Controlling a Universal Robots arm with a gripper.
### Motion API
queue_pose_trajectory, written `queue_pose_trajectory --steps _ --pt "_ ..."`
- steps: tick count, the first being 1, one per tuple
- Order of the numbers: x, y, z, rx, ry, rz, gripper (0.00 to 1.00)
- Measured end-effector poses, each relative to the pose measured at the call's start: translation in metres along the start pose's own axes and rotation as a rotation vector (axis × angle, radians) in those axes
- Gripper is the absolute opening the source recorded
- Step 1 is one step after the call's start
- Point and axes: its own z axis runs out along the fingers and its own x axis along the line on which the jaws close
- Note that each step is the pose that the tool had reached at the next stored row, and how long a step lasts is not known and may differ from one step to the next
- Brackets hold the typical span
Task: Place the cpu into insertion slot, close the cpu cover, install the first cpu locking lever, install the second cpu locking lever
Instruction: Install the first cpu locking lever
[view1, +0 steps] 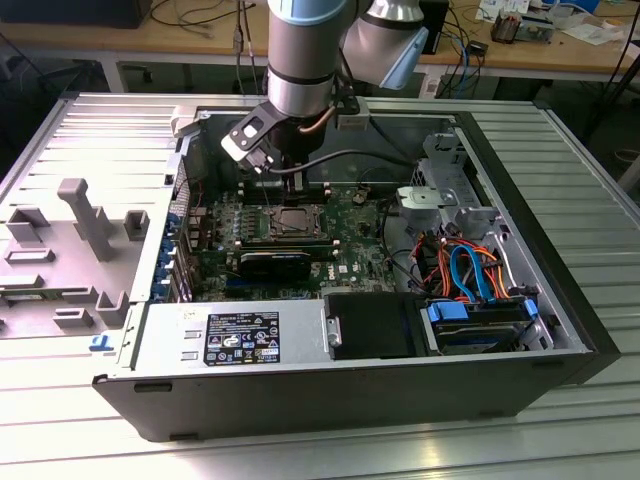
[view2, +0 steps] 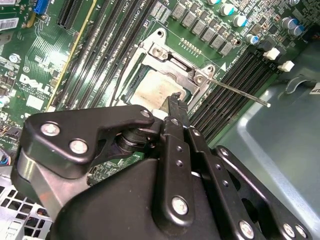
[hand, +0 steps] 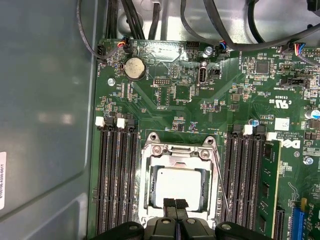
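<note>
Cpu (hand: 182, 186), dull silver-grey square, sits framed by silver cover (hand: 177, 151), pincer (hand: 175, 203) closed at its edge.

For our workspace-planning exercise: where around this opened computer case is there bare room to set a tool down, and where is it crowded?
Free: the ribbed table at the exterior view's right of the case. Crowded: the cables, and the cpu, hemmed by memory slots, with the gripper at its edge.

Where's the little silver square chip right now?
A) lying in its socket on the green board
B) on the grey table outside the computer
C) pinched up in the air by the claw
A: the cpu lies flat in the insertion slot, with the claw by its edge.
</note>
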Motion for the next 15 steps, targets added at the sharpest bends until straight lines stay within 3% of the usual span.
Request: queue_pose_trajectory --steps 15 --pt "0.0010 -0.0006 -0.0164 -0.0001 0.0004 0.000 0.11"
